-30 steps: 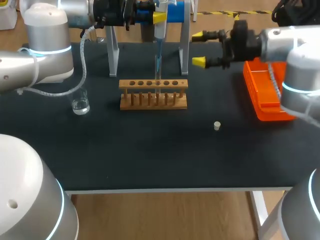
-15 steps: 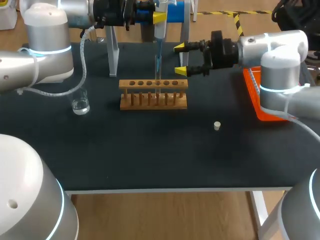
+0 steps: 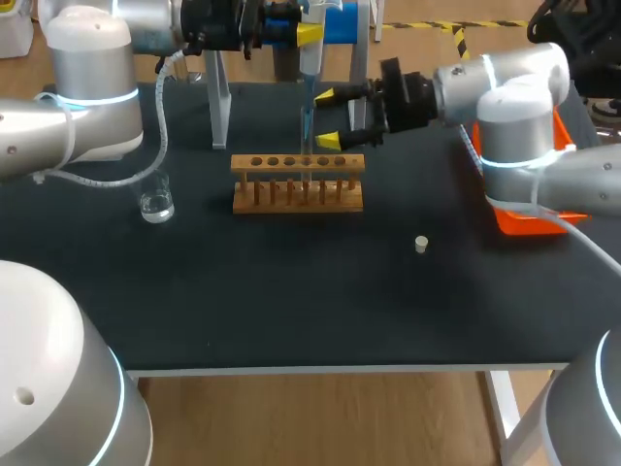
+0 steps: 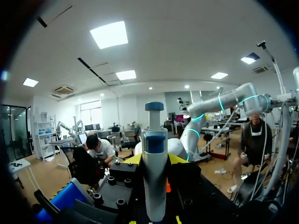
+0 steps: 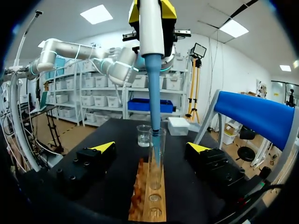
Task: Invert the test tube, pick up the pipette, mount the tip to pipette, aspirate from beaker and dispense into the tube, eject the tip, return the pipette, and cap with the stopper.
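Your right gripper (image 3: 328, 117), fingers apart, has closed in on the test tube (image 5: 161, 163) while your left gripper (image 5: 152, 10) stays clamped on the pipette (image 5: 152, 32).

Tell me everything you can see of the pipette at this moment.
The pipette has a pale grey plastic-looking body with a blue band and a blue plunger knob on top. It hangs upright, clamped between the fingers of the left gripper. A long blue tip is mounted below; its end reaches down into the glass test tube standing in the wooden rack.
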Motion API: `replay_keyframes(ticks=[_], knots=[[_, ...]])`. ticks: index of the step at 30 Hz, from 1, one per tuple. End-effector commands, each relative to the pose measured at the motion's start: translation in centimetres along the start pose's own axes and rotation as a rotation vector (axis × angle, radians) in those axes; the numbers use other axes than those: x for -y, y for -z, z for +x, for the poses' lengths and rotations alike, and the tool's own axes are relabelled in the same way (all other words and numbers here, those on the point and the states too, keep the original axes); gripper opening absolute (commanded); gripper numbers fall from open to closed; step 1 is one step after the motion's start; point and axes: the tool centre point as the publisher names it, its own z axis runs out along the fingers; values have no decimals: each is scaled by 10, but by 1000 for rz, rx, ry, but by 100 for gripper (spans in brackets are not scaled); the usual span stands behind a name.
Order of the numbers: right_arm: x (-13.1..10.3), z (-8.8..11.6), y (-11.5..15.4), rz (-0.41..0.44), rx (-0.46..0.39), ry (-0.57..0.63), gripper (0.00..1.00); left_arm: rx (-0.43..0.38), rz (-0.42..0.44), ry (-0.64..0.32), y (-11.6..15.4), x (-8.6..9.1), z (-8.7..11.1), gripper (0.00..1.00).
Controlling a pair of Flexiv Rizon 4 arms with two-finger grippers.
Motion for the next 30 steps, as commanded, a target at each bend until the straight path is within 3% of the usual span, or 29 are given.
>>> replay_keyframes(ticks=[1,19,30], knots=[[4,-8,-14,32,-20,-1,100,-6,-1,1,1,0,-2,0],[20,-11,-39,168,28,20,100,-6,-1,1,1,0,-2,0],[24,-12,-49,210,44,38,100,-6,-1,1,1,0,-2,0]])
